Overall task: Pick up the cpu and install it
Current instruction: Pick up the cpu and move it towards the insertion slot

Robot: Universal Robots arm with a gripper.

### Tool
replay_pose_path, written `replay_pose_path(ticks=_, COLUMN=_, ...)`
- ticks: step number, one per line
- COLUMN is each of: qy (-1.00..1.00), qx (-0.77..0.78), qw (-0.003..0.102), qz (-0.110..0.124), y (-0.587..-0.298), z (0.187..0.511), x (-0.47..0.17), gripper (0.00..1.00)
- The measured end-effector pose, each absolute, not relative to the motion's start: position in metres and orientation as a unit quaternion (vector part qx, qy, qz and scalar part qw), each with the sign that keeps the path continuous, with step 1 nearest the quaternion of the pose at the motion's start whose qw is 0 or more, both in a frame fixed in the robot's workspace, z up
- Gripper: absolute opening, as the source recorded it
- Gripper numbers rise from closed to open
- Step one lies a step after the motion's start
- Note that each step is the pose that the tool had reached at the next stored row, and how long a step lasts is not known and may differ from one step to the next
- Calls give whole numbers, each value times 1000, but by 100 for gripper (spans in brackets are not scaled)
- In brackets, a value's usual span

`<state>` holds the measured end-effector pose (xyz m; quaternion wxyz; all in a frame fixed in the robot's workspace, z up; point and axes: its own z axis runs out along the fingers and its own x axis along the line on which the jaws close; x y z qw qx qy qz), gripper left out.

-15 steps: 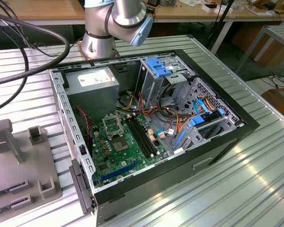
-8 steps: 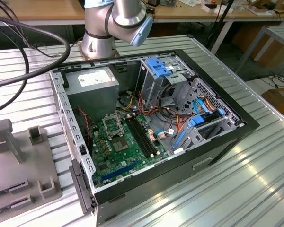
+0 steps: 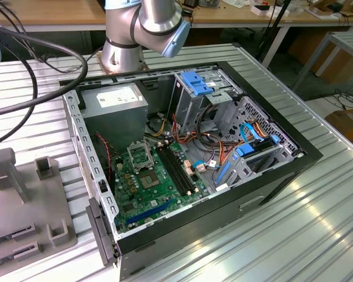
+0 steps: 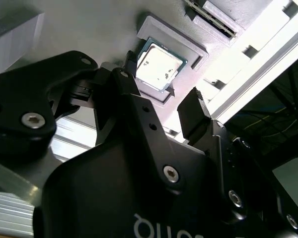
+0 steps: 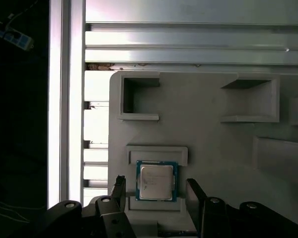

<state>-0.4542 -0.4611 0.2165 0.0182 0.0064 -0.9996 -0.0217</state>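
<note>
Nearest the lens in both wrist views is the black body of the gripper [image 4: 159, 87] [image 5: 156, 183]. Note for you: the claw is released, with its two fingers [image 5: 118, 191] spread partway and nothing between the pads.

Landmark for all positions: the grey fixture plate [image 5: 213, 148].

- The cpu [image 5: 157, 181] [image 4: 160, 64] lies flat in a square raised nest [image 5: 157, 154] on the plate. Its dull metal top faces up, with a green edge showing round it.
- The fingers stand one on each side of that nest, with the cpu between them. In the first wrist view you can see a gap between each finger and the chip, so no contact. How high the tips hang over the plate I cannot tell.
- Further along the plate from the nest stand two three-walled pockets [image 5: 139, 117].
- The plate rests on a ribbed metal table [image 5: 188, 44].

In the exterior view, the plate [image 3: 47, 200] lies on the table [image 3: 282, 247]. Just beside it, on the exterior view's right, is the open computer case [image 3: 270, 176]. Inside the case you will find the green motherboard [image 3: 159, 188], with its shiny socket frame [image 3: 140, 157] and long black memory slots [image 3: 179, 170]. The arm's base [image 3: 120, 50] stands on the table beyond the plate, at the far corner of the case.
</note>
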Motion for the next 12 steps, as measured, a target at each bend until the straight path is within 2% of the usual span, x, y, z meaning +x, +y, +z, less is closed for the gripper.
replay_pose_path(ticks=12, qy=-999, qx=17, qw=18, qz=-22, y=-461, z=206, x=-454, gripper=60)
